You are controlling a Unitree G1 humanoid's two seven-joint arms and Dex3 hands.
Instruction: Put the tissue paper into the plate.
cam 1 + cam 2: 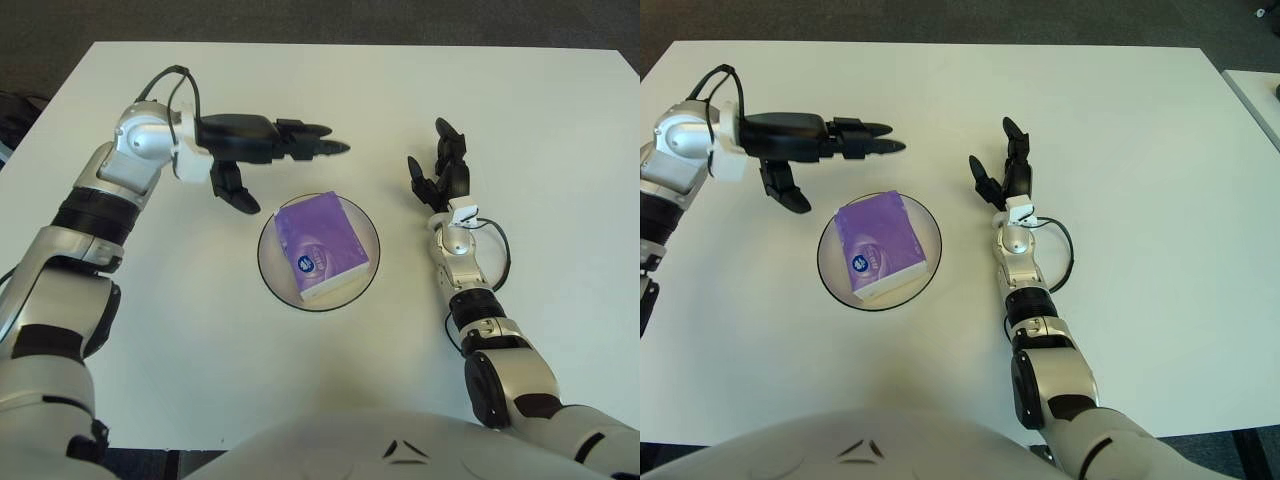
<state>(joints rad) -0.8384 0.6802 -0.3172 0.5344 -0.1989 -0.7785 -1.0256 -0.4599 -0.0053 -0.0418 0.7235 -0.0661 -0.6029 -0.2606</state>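
Tissue paper [320,246] flat inside the plate [364,273].

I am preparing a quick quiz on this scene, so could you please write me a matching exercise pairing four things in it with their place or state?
Things:
1. tissue paper
2. plate
3. left hand
4. right hand

Places or states:
A. open, beyond the plate's far left rim
B. purple, lying in the plate
C. round, on the white table
D. open, idle to the right of the plate

Pairs: 1-B, 2-C, 3-A, 4-D
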